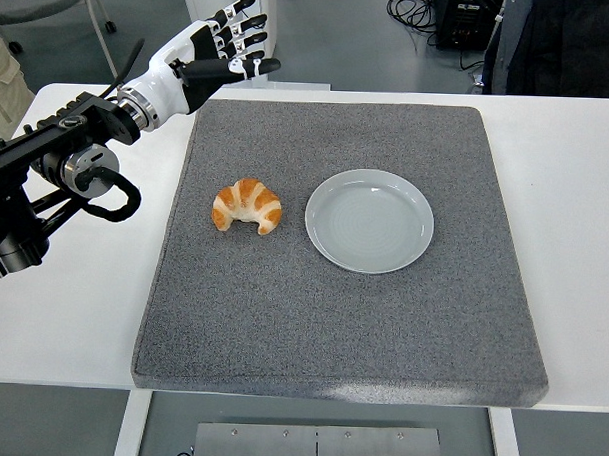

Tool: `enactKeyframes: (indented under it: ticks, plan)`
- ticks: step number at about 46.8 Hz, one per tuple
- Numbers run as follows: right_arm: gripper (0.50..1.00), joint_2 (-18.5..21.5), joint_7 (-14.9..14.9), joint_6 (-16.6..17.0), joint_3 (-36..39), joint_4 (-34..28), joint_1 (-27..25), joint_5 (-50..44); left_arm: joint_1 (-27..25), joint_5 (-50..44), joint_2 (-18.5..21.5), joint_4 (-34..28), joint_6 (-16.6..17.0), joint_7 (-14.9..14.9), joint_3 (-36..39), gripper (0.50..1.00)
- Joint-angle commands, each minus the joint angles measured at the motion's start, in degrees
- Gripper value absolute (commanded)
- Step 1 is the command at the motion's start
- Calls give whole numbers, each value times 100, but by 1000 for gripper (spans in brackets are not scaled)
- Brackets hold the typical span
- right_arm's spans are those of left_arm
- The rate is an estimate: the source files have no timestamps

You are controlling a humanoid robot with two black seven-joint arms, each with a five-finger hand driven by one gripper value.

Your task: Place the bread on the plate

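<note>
A golden croissant [246, 205] lies on the grey mat [332, 309], just left of an empty pale grey plate [369, 220]. My left hand [215, 55] hovers above the mat's far left corner, well behind the croissant. Its fingers [246, 38] are spread and point to the right, holding nothing. The black left arm [56, 169] reaches in over the white table from the left edge. The right arm is out of sight.
The mat covers most of the white table [576, 197]. Beyond the far edge are a white post [247, 16], a chair base, cables on the floor and a person's dark clothing [561, 42] at the top right.
</note>
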Motion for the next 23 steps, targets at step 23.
enactKeyframes:
  ticks: [23]
  plan:
    - [1000, 0, 0, 5, 0, 0, 0, 0, 19, 3107, 745, -778, 20, 3, 574, 992]
